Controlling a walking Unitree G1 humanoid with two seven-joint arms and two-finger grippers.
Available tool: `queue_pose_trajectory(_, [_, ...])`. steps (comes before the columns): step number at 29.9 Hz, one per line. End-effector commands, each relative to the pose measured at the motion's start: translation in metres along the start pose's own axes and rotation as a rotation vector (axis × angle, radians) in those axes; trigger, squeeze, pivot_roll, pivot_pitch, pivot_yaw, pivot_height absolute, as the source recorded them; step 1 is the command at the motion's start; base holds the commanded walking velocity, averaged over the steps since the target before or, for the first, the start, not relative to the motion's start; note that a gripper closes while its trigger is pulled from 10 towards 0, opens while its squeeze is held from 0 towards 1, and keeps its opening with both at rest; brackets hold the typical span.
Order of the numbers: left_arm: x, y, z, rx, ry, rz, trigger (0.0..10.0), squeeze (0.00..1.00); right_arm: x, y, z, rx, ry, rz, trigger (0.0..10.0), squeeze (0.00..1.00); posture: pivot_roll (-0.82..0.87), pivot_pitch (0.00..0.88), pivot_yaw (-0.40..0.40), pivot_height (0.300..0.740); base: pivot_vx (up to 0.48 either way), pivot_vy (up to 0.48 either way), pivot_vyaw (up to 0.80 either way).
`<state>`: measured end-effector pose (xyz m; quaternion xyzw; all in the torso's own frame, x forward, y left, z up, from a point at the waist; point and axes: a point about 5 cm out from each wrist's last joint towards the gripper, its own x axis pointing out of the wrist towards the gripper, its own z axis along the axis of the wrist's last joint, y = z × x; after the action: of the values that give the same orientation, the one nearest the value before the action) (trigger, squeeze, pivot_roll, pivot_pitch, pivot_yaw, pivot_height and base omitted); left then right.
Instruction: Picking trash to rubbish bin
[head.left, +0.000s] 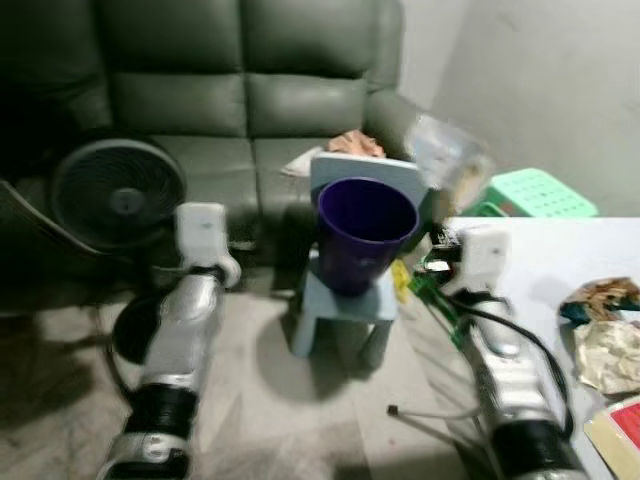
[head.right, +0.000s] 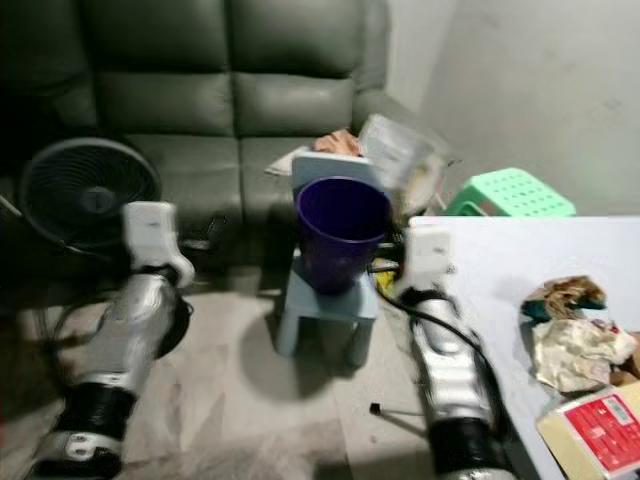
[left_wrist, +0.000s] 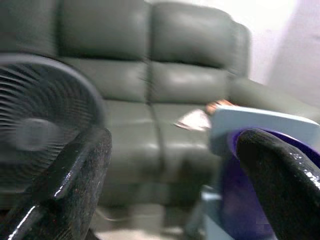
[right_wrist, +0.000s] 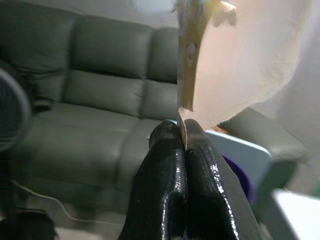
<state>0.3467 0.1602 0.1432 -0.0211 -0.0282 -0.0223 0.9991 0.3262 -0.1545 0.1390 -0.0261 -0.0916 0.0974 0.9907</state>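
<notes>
A purple rubbish bin (head.left: 364, 232) stands on a small light-blue chair (head.left: 343, 310) in front of the sofa. My right gripper (right_wrist: 181, 131) is shut on a clear plastic wrapper (head.left: 447, 157), held up just right of the bin's rim. The wrapper (right_wrist: 240, 55) sticks up pale and crumpled from the pinched fingertips. My left gripper (left_wrist: 172, 150) is open with nothing between its fingers, level with the bin and left of it. More crumpled trash (head.right: 575, 335) lies on the white table (head.right: 500, 270) at the right.
A dark green sofa (head.left: 240, 110) runs along the back. A black floor fan (head.left: 118, 192) stands at the left. A green plastic stool (head.left: 540, 192) sits behind the table. A red-and-yellow packet (head.right: 600, 430) lies at the table's near edge.
</notes>
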Motion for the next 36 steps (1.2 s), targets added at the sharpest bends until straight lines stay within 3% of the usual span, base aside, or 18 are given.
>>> queue_pose_trajectory(1, [0.0019, -0.0126, 0.0016, 0.002, -0.006, -0.034, 10.0, 0.00, -0.0021, -0.0077, 0.0002, -0.004, 0.002, -0.016, 10.0, 0.00, 0.03, 0.000, -0.129, 0.740, 0.000, 0.000, 0.00])
queue_pose_trajectory(10, [0.0009, -0.0146, 0.0017, 0.004, -0.015, -0.057, 10.0, 0.00, -0.0034, -0.0061, 0.0003, 0.027, -0.008, 0.000, 10.0, 0.00, 0.03, 0.000, -0.126, 0.740, 0.000, 0.000, 0.00])
queue_pose_trajectory(36, [0.0033, -0.0153, 0.0054, 0.004, -0.033, -0.072, 10.0, 0.00, -0.0027, -0.0007, -0.0016, 0.025, -0.006, 0.034, 10.0, 0.00, 0.03, 0.000, -0.118, 0.740, 0.397, 0.000, 0.00])
